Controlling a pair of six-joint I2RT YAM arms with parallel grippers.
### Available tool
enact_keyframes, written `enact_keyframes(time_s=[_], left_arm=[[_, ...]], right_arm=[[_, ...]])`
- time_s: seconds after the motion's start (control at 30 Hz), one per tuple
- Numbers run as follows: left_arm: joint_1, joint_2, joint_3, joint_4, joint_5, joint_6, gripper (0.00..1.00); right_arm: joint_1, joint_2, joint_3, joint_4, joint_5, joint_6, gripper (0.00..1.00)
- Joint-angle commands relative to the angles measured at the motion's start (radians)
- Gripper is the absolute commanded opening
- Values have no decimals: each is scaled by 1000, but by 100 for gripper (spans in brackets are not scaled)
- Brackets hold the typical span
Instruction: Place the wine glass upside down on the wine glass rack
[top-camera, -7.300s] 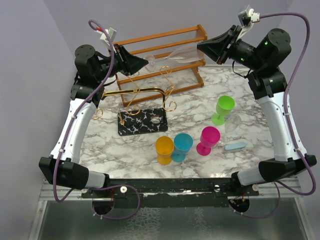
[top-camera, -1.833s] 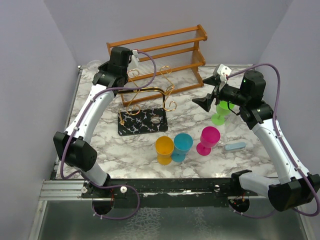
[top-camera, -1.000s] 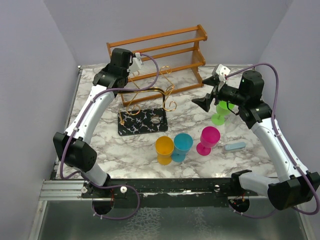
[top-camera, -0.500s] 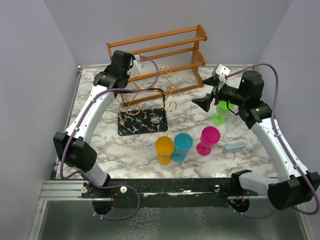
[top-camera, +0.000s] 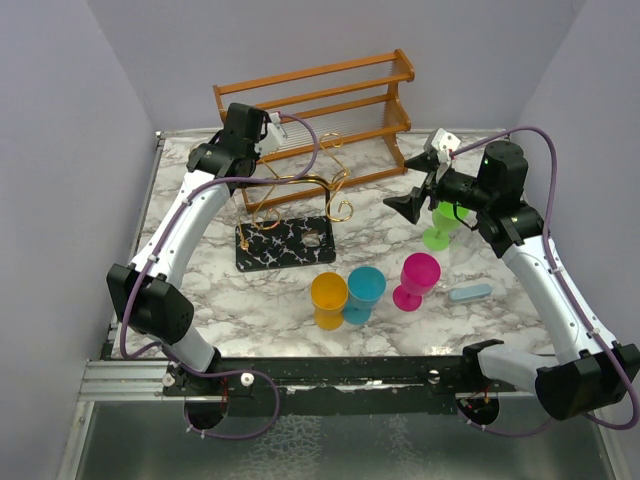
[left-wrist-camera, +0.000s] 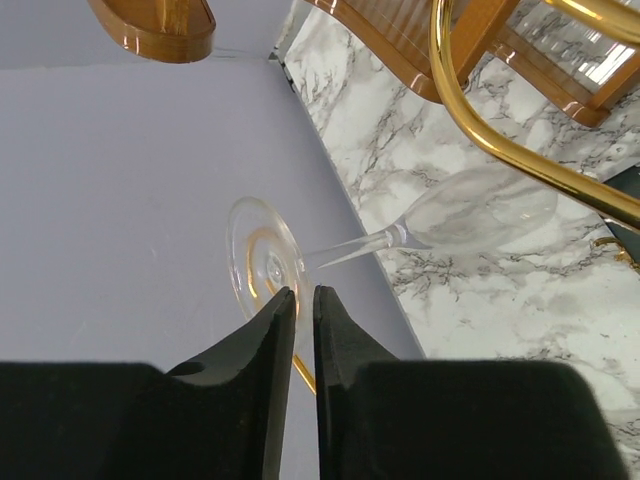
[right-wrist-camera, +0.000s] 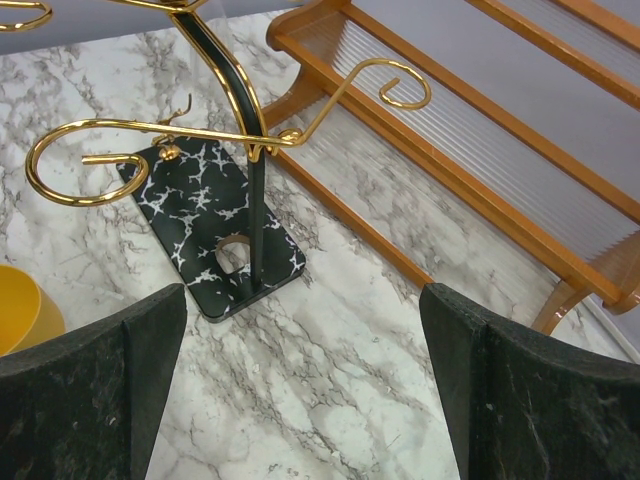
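The clear wine glass (left-wrist-camera: 480, 210) hangs by the gold wire arm (left-wrist-camera: 470, 120) of the wine glass rack (top-camera: 285, 243). In the left wrist view a gold wire shows through its round foot (left-wrist-camera: 262, 262). My left gripper (left-wrist-camera: 297, 292) is open by a narrow slit, and the edge of the foot lies between its tips. In the top view this gripper (top-camera: 262, 152) is above the rack's left arm. My right gripper (top-camera: 405, 207) hovers wide open and empty to the right of the rack. It looks down on the rack's black base (right-wrist-camera: 215, 245).
The orange-brown wooden shelf (top-camera: 320, 110) stands right behind the rack. In front are an orange cup (top-camera: 328, 298), a blue cup (top-camera: 365, 292), a pink goblet (top-camera: 415, 278), a green goblet (top-camera: 447, 218) and a small blue block (top-camera: 470, 292).
My left jaws have parted slightly at the glass's foot. Seconds ago the glass was held up by my left gripper, and it now hangs at the gold rack. The right arm is still.
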Motion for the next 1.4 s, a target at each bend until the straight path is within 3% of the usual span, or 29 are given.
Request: enact_keyframes(time_s=[0.0,0.37,0.63,0.8,1.1,1.23,1.27,1.37], left_arm=[[-4,-30,-1,-22,18,-30,20],[-19,-45,32,-74,36,-79,49],[-40,-80,45,-90,67,-120,79],[-45,-102,53,-68,69,-144,85],[-59,-221,38,101,86,-178,86],[-59,-287,17,132,158,-217,92],[-59,-299,9,132,172,-224,98],[-59,-333,-23,136,204,-235,99]], right_arm=[[1,8,-15,33,7,-8,99],[1,15,-16,34,8,-9,100],[1,18,-16,32,12,-10,99],[1,21,-14,31,13,-11,99],[1,35,30,-15,62,-40,99],[1,37,81,-86,156,-111,99],[1,37,93,-109,191,-133,99],[1,36,124,-180,309,-193,99]])
